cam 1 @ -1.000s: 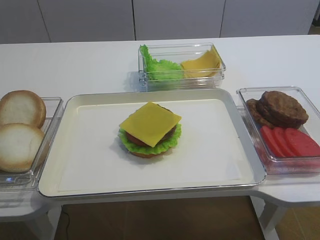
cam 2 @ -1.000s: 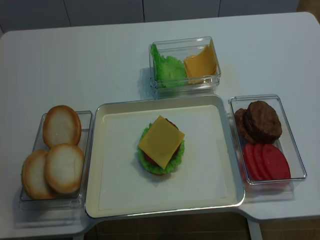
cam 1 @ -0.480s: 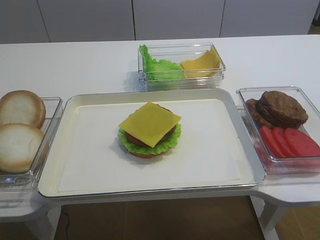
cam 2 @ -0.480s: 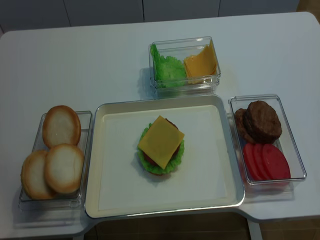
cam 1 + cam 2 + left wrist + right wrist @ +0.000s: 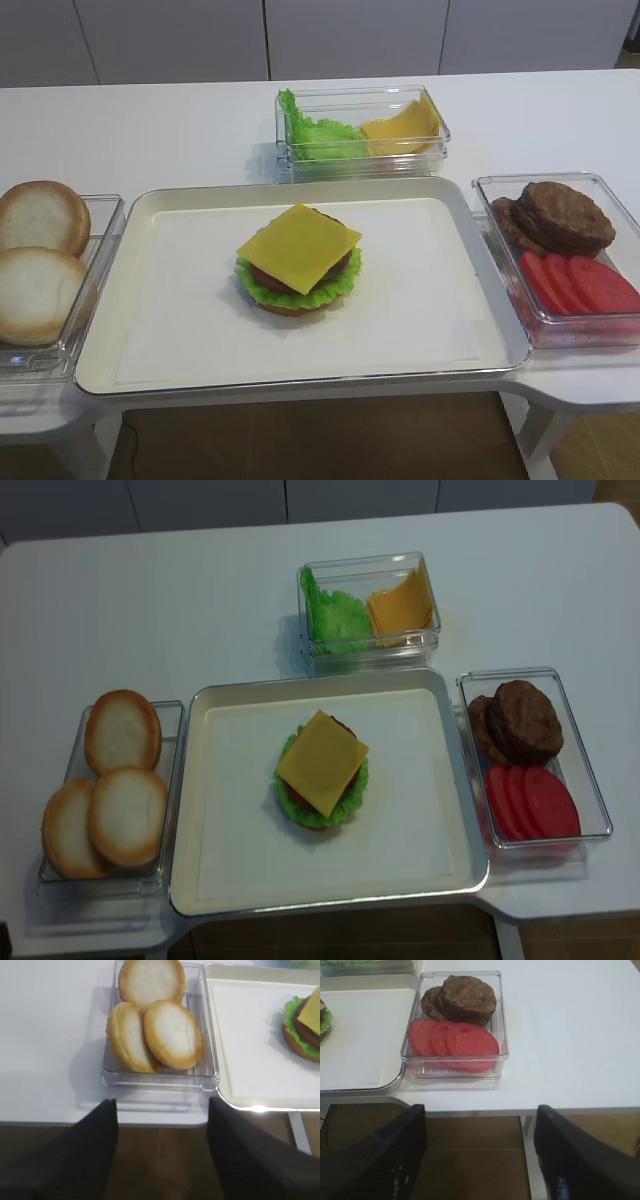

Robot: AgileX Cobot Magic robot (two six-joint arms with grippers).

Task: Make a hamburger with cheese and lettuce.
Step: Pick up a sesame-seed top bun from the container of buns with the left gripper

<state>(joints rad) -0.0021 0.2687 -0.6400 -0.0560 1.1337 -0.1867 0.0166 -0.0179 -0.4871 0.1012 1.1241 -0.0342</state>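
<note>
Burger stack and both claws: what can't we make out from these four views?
- Hamburger: the cheese covers most of the patty and red slice; only their edges show above the lettuce.
- Left wrist view: right edge cuts off the stack.
- Left claw and right claw: dark blurred fingers, open, holding nothing; bases cut off by the bottom edge.
- Both high views: no claw in frame but a sliver of the left one at the realsense view's lower left edge.

no text, label, brand, number or sign can be read anywhere in these views: nothing printed on the tray [image 5: 480, 300], nothing on the clear containers [image 5: 530, 685], nothing on the white table [image 5: 150, 610].
</note>
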